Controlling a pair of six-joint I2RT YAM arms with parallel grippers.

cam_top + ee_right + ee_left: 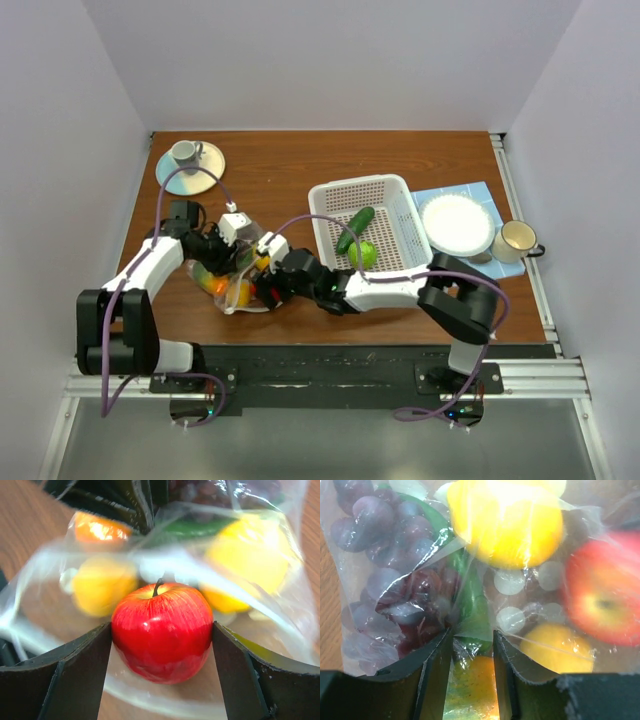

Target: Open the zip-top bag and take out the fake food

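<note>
I find left pincer [472, 639] pinched on the limp, slippery bag [525, 612], right pincer [161, 627] clamped across the hard, smooth apple [162, 642].

Top view: even bright light, sharp, soft shadows on desk [300, 170]. Left wrist: glare streaks on zip-top bag [520, 580], red apple [605, 600] blurred. Right wrist: red apple sharp, background defocused, overexposed.

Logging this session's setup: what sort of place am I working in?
Likely a robot-lab test booth staged as a kitchen: a wooden table boxed in by plain white walls, with a basket, plate and mug as props.
</note>
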